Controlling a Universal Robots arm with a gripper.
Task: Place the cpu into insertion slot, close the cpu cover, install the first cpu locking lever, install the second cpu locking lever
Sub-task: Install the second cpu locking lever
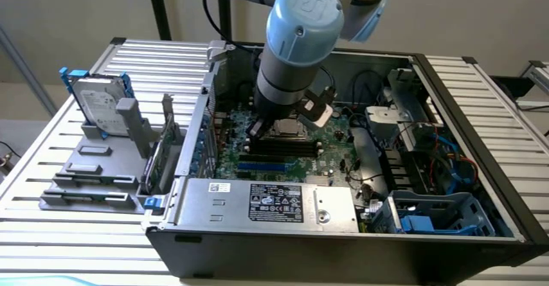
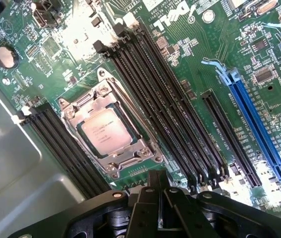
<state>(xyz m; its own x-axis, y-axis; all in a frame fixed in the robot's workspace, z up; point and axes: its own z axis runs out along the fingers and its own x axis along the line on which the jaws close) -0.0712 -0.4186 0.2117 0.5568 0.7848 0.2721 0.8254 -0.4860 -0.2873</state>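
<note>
Wrist view | cpu (image 2: 106, 130) seated, cpu cover (image 2: 111, 130) shut | hand (image 2: 158, 191) closed beside

Exterior cam sits high and back, looking down into the open PC case (image 1: 480, 234), while the wrist cam hovers close over the same green motherboard (image 2: 230, 44).

The space straight above the cpu cover (image 2: 111, 130) is open, with the cpu (image 2: 106, 132) showing through its window; black memory slots (image 2: 165, 106) flank the cover closely on two sides; the closed end effector (image 2: 159, 198) hangs just beside the cover's edge; in the exterior view the arm (image 1: 292, 61) fills the room over the cover, and the grey power supply (image 1: 266, 202) walls off the near side.
</note>
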